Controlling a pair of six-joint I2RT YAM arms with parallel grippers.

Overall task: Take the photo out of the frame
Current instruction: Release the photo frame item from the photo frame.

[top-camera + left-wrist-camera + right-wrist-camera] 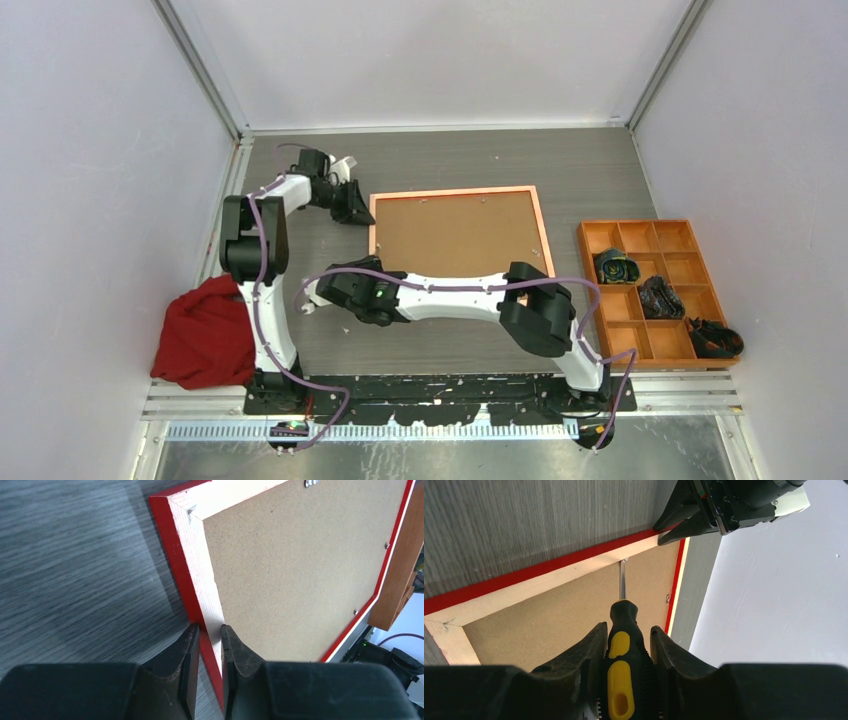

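The red frame (455, 192) lies face down on the table, its brown backing board (460, 235) up. The photo is hidden under the board. My left gripper (358, 212) is shut on the frame's left rail near the far-left corner; in the left wrist view (210, 630) its fingers pinch the red and pale wood rail (180, 555). My right gripper (626, 627) is shut on a black and yellow screwdriver (623, 645). The screwdriver's tip (622, 565) rests where the board (564, 615) meets the left rail (549, 577).
An orange compartment tray (700, 235) with dark items stands right of the frame. A red cloth (205, 335) lies at the near left. Small metal tabs (386, 545) sit along the board's edges. Walls close in the table on three sides.
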